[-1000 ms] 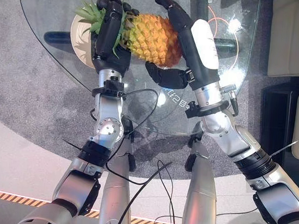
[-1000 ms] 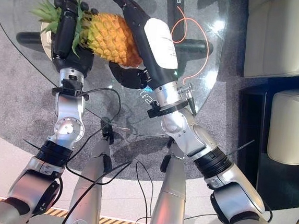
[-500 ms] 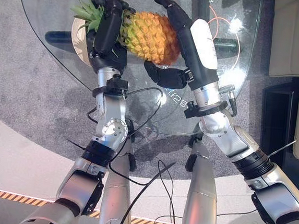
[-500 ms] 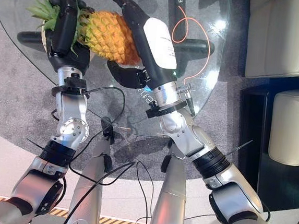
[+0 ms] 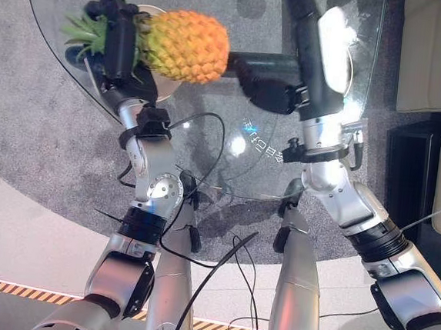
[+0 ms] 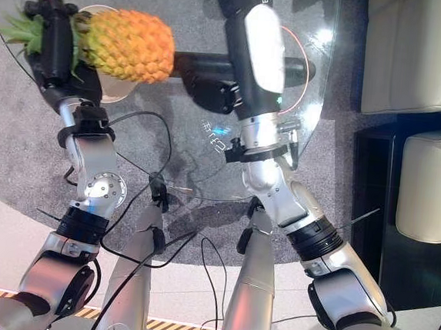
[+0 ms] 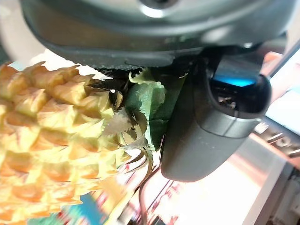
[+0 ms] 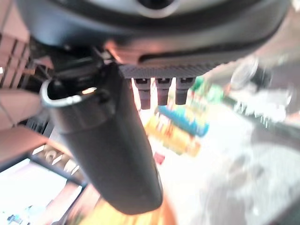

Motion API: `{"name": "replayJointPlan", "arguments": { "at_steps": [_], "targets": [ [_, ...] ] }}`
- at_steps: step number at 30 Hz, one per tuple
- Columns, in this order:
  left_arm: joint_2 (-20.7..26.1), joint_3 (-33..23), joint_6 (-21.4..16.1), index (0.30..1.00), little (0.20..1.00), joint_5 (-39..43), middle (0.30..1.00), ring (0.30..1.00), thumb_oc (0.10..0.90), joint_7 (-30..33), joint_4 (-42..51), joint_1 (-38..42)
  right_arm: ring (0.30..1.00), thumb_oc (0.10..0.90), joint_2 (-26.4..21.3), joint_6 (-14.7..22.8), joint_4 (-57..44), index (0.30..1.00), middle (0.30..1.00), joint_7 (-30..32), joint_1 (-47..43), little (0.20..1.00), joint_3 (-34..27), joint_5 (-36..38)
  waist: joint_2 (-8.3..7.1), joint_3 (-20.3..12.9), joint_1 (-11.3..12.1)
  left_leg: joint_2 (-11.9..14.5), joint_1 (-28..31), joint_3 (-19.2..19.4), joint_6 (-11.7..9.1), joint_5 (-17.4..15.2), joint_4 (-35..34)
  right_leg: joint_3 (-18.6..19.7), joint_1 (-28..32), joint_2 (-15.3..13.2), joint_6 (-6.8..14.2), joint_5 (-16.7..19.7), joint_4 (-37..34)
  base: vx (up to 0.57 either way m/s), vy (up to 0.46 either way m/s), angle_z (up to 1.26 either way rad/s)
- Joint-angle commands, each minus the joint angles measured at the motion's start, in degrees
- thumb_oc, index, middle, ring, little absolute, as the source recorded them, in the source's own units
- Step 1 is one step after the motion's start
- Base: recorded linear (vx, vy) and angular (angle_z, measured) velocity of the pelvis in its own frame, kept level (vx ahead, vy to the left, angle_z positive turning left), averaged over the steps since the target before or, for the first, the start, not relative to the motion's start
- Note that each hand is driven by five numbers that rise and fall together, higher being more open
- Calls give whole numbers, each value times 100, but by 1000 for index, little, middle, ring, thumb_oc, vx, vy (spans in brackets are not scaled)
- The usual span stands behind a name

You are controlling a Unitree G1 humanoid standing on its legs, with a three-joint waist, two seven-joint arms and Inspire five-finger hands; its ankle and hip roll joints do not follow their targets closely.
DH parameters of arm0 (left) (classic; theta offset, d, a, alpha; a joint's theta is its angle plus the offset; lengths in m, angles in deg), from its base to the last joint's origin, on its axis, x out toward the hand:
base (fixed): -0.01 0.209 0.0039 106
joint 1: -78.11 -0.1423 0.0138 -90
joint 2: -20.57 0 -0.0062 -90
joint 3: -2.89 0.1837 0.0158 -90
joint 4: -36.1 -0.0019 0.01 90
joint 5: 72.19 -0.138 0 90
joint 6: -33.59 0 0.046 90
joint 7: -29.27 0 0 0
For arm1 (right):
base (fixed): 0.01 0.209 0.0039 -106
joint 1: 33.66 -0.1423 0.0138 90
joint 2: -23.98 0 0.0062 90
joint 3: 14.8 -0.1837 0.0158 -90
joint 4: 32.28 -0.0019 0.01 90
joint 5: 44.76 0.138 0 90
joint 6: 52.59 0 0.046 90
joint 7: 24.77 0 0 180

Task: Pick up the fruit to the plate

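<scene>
My left hand is shut on the pineapple where its green crown meets the orange body. The fruit lies sideways over the cream plate at the far left of the glass table; whether it rests on the plate I cannot tell. The left wrist view shows the leaves pressed against my thumb. My right hand is raised to the right of the fruit, apart from it and open, with its thumb standing out and nothing in it.
The round glass table has a black base bar under it and an orange cable loop at the far right. Grey carpet lies below. A cream sofa stands to the right.
My right hand has come away from the pineapple and swung away to the right. The left hand has carried the fruit by its crown to the left, over the plate.
</scene>
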Motion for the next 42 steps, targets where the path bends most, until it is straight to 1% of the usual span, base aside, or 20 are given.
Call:
{"name": "replayJointPlan", "arguments": {
  "at_steps": [1,2,7,9,11,15,19,20,21,24,25,26,27,30,34,39,41,42],
  "targets": [
    [416,-87,-736,300,200,-1291,300,300,100,304,805,530,900,800,36,363,-689,900,900,382,-319,900,-230,-48,-83,-135,90,23,-289,-490,-265,-319,549,-158,296,-77,202,163,-393,0,0,0],
    [418,-105,-727,300,200,-1468,300,300,100,437,806,535,900,800,33,354,-665,900,900,423,-304,900,-247,8,-84,-135,88,23,-289,-490,-268,-318,546,-153,294,-76,201,163,-397,0,0,0],
    [541,-152,-660,300,200,-2870,300,300,100,1427,716,594,900,800,74,339,-435,900,900,671,-109,900,-399,610,-106,-135,67,16,-305,-495,-272,-317,548,-134,268,-52,184,150,-377,0,0,0],
    [653,-174,-608,300,200,-3337,300,300,100,1822,624,658,900,800,121,415,-224,900,900,855,38,900,-512,755,-108,-135,51,20,-306,-489,-271,-319,540,-130,255,-43,179,143,-370,0,0,0],
    [729,-185,-590,300,200,-3536,300,300,100,1999,541,695,900,800,136,467,-79,900,900,993,124,900,-594,834,-108,-135,41,26,-309,-482,-272,-320,532,-129,252,-45,178,140,-375,0,0,0],
    [886,-216,-546,300,200,-3935,300,300,100,2334,382,735,900,800,134,323,146,900,900,1284,317,900,-778,837,-123,-135,8,36,-316,-470,-282,-333,546,-124,239,-30,181,129,-359,0,0,0],
    [1112,-236,-446,300,200,-4575,300,300,100,2771,129,798,900,800,4,244,505,900,900,1558,480,900,-965,1156,-129,-135,-31,66,-296,-444,-293,-339,522,-109,229,-18,182,118,-351,0,0,0],
    [1109,-228,-447,300,200,-4599,300,300,100,2796,126,803,900,800,4,248,509,900,900,1559,477,900,-966,1157,-130,-135,-29,66,-296,-443,-294,-339,522,-107,228,-17,182,118,-351,0,0,0],
    [1246,-220,-364,300,200,-4928,300,300,100,2980,-21,846,900,800,-55,170,674,900,900,1724,555,900,-1062,1393,-129,-135,-57,76,-302,-432,-296,-350,530,-93,210,-3,177,109,-342,0,0,0],
    [1354,-192,-325,300,200,-5187,300,300,100,3186,-143,870,900,800,-97,211,861,900,900,1810,650,900,-1165,1614,-124,-135,-67,85,-297,-419,-300,-366,542,-79,203,0,176,95,-325,0,0,0],
    [1464,-179,-273,300,200,-5345,300,300,100,3314,-283,919,900,800,-150,305,1101,900,900,1825,701,900,-1239,2032,-117,-135,-78,94,-282,-414,-305,-373,533,-69,206,5,177,88,-322,0,0,0],
    [1525,-159,-230,300,200,-5468,300,300,100,3418,-371,959,900,800,-152,361,1236,900,900,1794,717,900,-1289,2287,-116,-135,-88,95,-283,-408,-310,-379,540,-69,199,9,177,82,-317,0,0,0],
    [1598,-128,-207,300,200,-5550,300,300,100,3500,-500,1024,900,800,-161,436,1434,900,900,1781,724,900,-1314,2607,-115,-135,-92,102,-289,-404,-316,-384,548,-64,188,12,176,79,-311,0,0,0],
    [1742,-40,-169,300,200,-5643,300,300,100,3641,-842,1204,900,800,-159,673,1947,900,900,1723,689,900,-1384,3156,-111,-135,-100,118,-278,-386,-325,-391,540,-71,191,20,176,71,-314,0,0,0],
    [1887,124,-136,300,200,-5706,300,300,100,3766,-1269,1456,900,800,-137,794,2546,900,900,1698,549,900,-1425,3724,-113,-135,-97,127,-295,-378,-333,-386,531,-86,177,38,168,67,-316,0,0,0],
    [2062,308,38,300,200,-5708,300,300,100,3806,-1670,1706,900,800,-134,802,3282,900,900,1596,396,900,-1470,4301,-115,-135,-88,133,-313,-377,-338,-400,557,-104,166,52,153,60,-301,0,0,0],
    [2159,404,116,300,200,-5694,300,300,100,3820,-1844,1813,900,800,-148,736,3586,900,900,1557,338,900,-1466,4529,-114,-135,-91,136,-327,-377,-339,-407,576,-108,155,58,142,55,-291,0,0,0],
    [2166,413,122,300,200,-5696,300,300,100,3818,-1864,1825,900,800,-149,742,3614,900,900,1551,330,900,-1463,4539,-115,-135,-90,137,-330,-377,-339,-408,578,-108,152,59,141,55,-291,0,0,0]
  ]
}}
